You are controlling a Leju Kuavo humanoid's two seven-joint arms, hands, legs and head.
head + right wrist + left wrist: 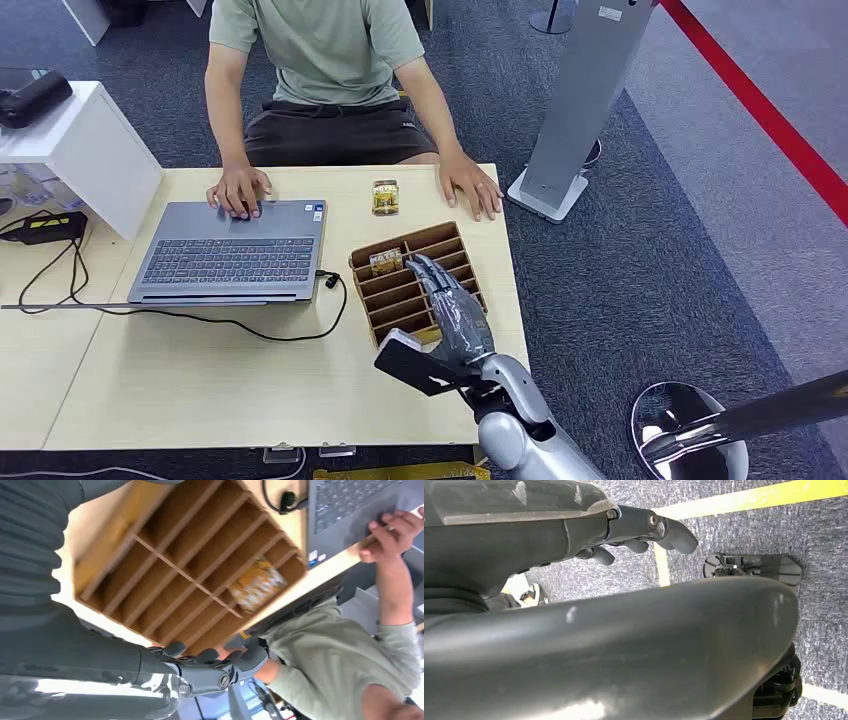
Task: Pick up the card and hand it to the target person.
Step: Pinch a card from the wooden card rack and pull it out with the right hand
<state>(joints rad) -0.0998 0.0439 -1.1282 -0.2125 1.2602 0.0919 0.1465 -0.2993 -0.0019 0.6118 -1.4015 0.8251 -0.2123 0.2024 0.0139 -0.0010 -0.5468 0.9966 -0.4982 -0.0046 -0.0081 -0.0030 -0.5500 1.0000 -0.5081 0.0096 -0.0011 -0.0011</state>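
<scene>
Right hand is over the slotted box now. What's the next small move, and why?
Probably ease the right hand toward the person and down to the card in the wooden organizer. The card stands in a far slot on the laptop side, and the hand's open fingers hover over the middle slots holding nothing, so no grasp has begun.

- Laptop (232,250) open on the wooden table (200,370), black cable (180,315) trailing across from its right side.
- White box (85,150) at table's far left, dark object (35,97) on top.
- Grey pillar stand (580,100) on carpet, right of table.
- Red floor line (770,120) further right.
</scene>
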